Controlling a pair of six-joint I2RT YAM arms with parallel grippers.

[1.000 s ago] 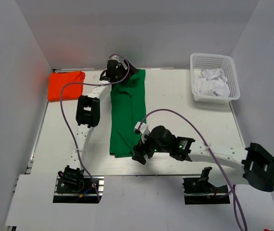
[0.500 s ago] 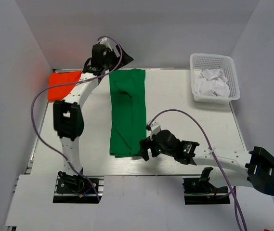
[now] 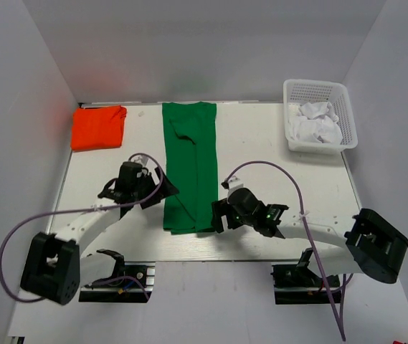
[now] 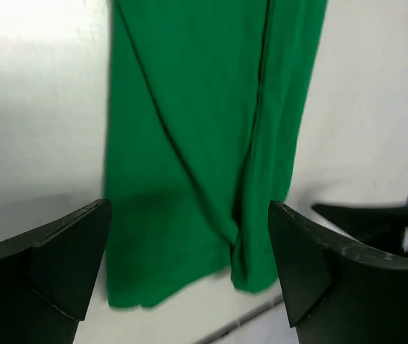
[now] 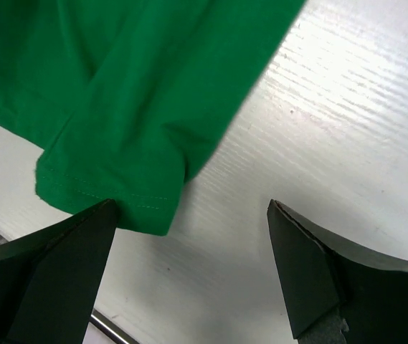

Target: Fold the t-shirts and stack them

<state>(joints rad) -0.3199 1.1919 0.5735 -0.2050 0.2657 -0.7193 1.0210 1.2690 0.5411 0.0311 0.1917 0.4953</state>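
The green t-shirt [image 3: 190, 165] lies flat as a long narrow strip running from the far edge of the table toward the near edge. The orange-red t-shirt [image 3: 98, 127] lies folded at the far left corner. My left gripper [image 3: 163, 190] is open and empty just left of the green strip's near part; the left wrist view shows the green cloth [image 4: 204, 136] between its spread fingers. My right gripper [image 3: 218, 216] is open and empty at the strip's near right corner, and the hem corner [image 5: 110, 186] shows by its left finger.
A white mesh basket [image 3: 342, 89] with crumpled white cloth [image 3: 316, 123] stands at the far right. White walls enclose the table on three sides. The table's near edge with a metal rail [image 5: 110, 326] lies just below the green hem.
My left arm has swung back from the far end of the green t-shirt to its near left side. The far end now lies flat. My right gripper shifted slightly.
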